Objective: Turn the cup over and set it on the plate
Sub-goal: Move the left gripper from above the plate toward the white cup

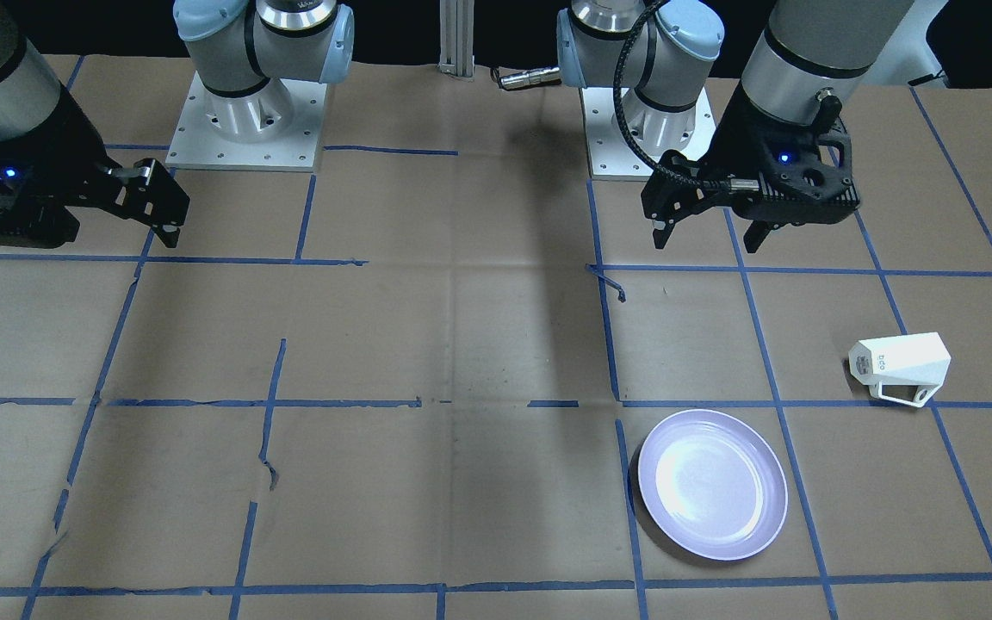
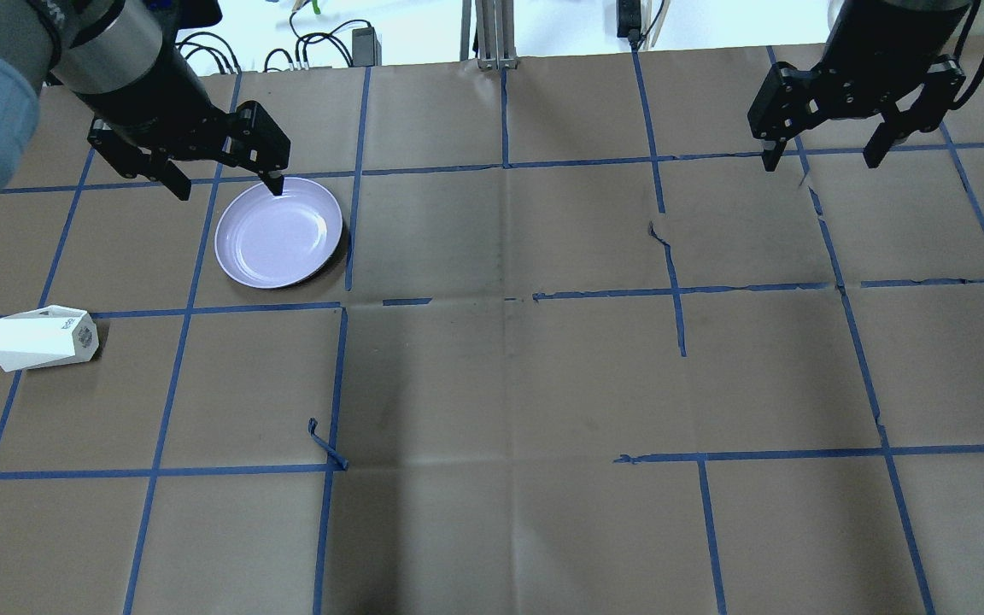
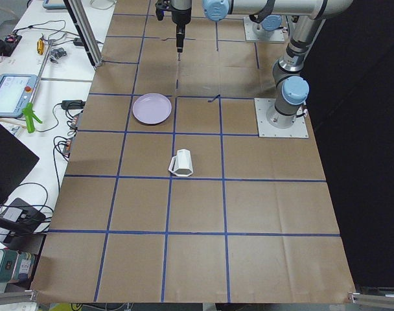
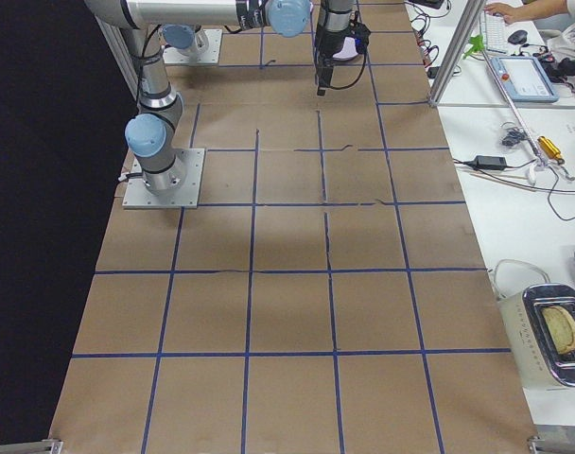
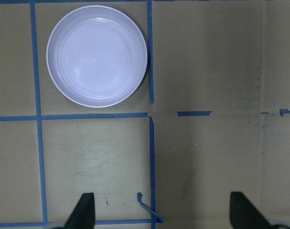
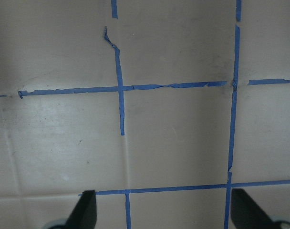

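The white faceted cup [image 2: 43, 339] lies on its side on the brown paper, its lettered base turned toward the table's middle. It also shows in the front view [image 1: 901, 366] and the exterior left view [image 3: 182, 162]. The lavender plate [image 2: 279, 232] [image 1: 712, 484] [image 5: 97, 56] lies empty, apart from the cup. My left gripper [image 2: 229, 190] [image 1: 707, 244] [image 5: 162, 212] is open and empty, high above the table near the plate. My right gripper [image 2: 819, 164] [image 6: 164, 210] is open and empty, far off on the other side.
The two arm bases [image 1: 246, 120] [image 1: 647, 129] stand at the robot's edge of the table. A loose curl of blue tape [image 2: 325, 444] sticks up from the taped grid. A bench with cables and devices [image 3: 28, 97] runs along the table's far side.
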`<state>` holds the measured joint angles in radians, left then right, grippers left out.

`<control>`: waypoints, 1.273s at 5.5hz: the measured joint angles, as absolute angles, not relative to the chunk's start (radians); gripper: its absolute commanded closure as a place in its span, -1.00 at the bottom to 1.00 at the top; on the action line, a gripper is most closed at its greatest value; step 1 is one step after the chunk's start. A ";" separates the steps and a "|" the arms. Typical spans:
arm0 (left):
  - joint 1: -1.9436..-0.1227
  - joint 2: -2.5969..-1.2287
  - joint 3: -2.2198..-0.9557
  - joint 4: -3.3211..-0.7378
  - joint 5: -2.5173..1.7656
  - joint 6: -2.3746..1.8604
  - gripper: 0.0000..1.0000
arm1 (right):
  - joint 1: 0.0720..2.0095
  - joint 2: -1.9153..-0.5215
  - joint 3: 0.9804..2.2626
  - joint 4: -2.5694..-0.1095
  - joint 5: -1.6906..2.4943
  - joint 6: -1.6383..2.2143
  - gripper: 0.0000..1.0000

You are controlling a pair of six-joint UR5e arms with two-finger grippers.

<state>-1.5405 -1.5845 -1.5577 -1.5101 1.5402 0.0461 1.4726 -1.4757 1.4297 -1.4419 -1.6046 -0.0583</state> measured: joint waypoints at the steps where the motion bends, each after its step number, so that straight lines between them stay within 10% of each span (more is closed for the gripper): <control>1: -1.538 -1.584 -1.557 -1.512 1.539 0.047 -0.97 | 1.472 -1.476 1.430 -1.442 -1.605 -0.058 -1.00; 7: -0.986 -1.598 -1.584 -1.633 1.620 0.653 -0.97 | 1.473 -1.476 1.430 -1.442 -1.605 -0.058 -1.00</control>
